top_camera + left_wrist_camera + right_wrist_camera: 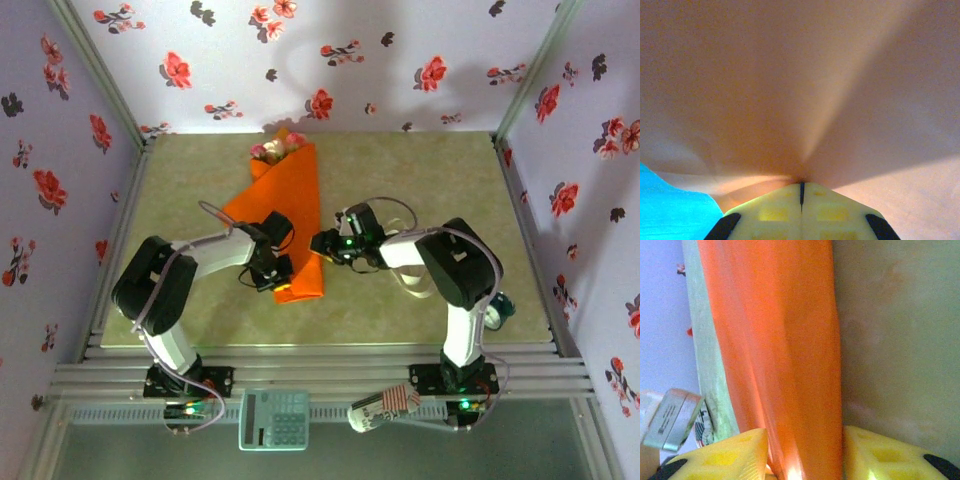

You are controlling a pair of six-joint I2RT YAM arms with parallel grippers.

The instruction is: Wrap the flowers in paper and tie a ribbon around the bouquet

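Yellow fingertips of my left gripper sit pressed together, pinching a crease of the thin bright orange paper near the narrow end of the cone-shaped bouquet. My right gripper stands parted, its yellow fingers astride the cone's wrapped edge. The bouquet lies on the pale green tabletop, with small pink and cream roses at its wide far end, by the wallpapered back wall.

No text, brand or number can be read. Calculator: key markings are too small to be made out. Flag-patterned packet: dark print lines are seen on its grey face, blurred.
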